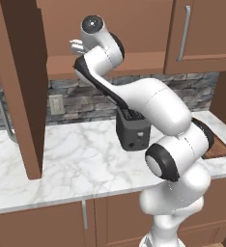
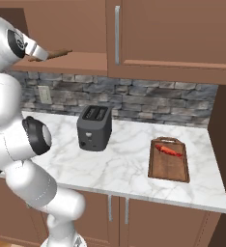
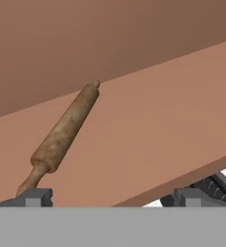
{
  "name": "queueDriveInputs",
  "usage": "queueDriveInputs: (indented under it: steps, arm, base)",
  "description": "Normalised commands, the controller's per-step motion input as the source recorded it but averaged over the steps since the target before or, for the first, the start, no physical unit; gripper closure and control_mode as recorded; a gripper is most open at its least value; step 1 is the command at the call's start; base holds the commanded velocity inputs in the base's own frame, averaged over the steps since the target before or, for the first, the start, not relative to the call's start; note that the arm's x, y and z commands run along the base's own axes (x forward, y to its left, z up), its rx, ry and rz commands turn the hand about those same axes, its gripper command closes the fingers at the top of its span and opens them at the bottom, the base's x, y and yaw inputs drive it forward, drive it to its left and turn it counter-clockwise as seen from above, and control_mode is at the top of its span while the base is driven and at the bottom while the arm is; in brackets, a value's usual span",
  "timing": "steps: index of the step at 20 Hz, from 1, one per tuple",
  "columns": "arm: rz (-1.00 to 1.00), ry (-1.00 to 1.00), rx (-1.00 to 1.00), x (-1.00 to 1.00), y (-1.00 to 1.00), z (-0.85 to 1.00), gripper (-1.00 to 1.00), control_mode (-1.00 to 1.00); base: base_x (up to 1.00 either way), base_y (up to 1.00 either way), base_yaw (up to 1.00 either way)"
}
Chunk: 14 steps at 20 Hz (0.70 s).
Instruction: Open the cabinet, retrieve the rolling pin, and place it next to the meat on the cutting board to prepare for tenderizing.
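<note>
End effector gaped wide, empty, at the cabinet shelf's front edge; a nudge could roll the rolling pin away.

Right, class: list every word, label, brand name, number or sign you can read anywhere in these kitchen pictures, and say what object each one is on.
None can be read.
Toaster: small round control on its front face, no legible marking.
Wall outlet: plain plate, no text.
Cutting board, meat, rolling pin: unmarked.
Cabinet doors: plain wood, no labels.
</note>
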Motion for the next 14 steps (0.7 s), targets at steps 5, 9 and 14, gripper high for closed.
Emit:
queueDriveInputs:
  steps: [5,9,14]
  arm:
    - [0.00,0.04,0.00,0.27,0.10,-0.03,-1.00,-1.00]
    - [0.00,0.08,0.00,0.29,0.16,-0.01,-1.00,-1.00]
    - [0.00,0.06,0.00,0.29,0.16,-0.01,-1.00,-1.00]
  base:
    - [0.00,0.00,0.00]
    - [0.00,0.00,0.00]
    - [0.00,0.00,0.00]
